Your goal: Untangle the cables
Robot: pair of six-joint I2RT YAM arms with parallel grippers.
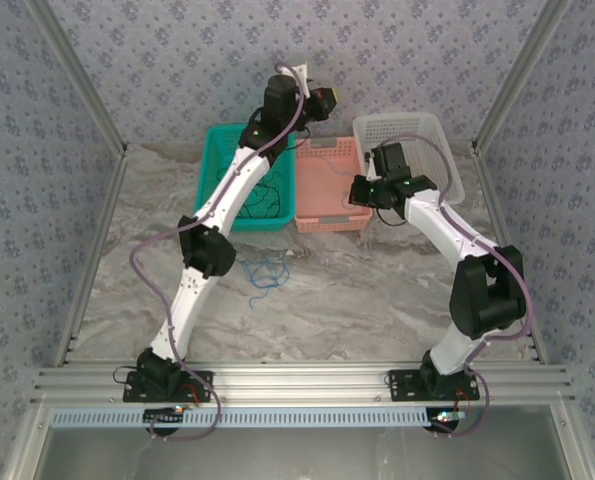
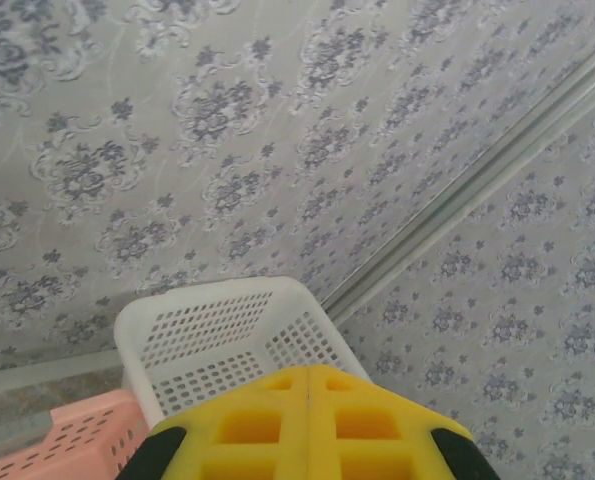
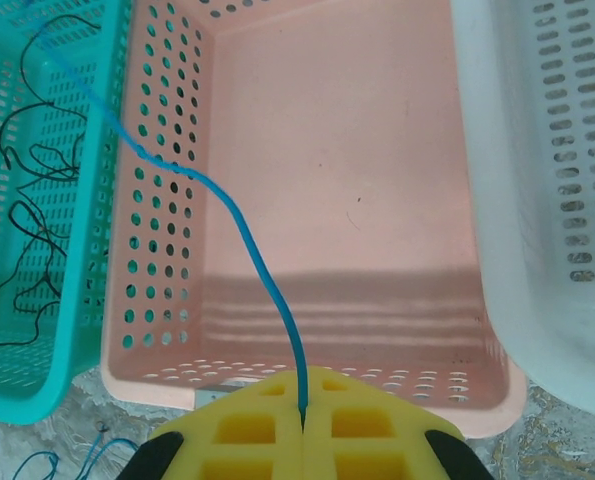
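Right gripper [image 3: 304,412] pinches a blue cable [image 3: 277,315] over the pink basket [image 3: 377,150] — left gripper [image 2: 308,380] closed, seemingly empty.

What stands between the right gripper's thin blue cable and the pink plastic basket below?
Nothing visible: the right gripper pinches the thin blue cable over the bare floor of the pink plastic basket.

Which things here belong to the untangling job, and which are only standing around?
Part of the job:
- blue cable, pinched in the right jaws
- black cables in the teal basket
- blue loops on the table

Only standing by, as far as I can tell:
- pink basket
- white basket
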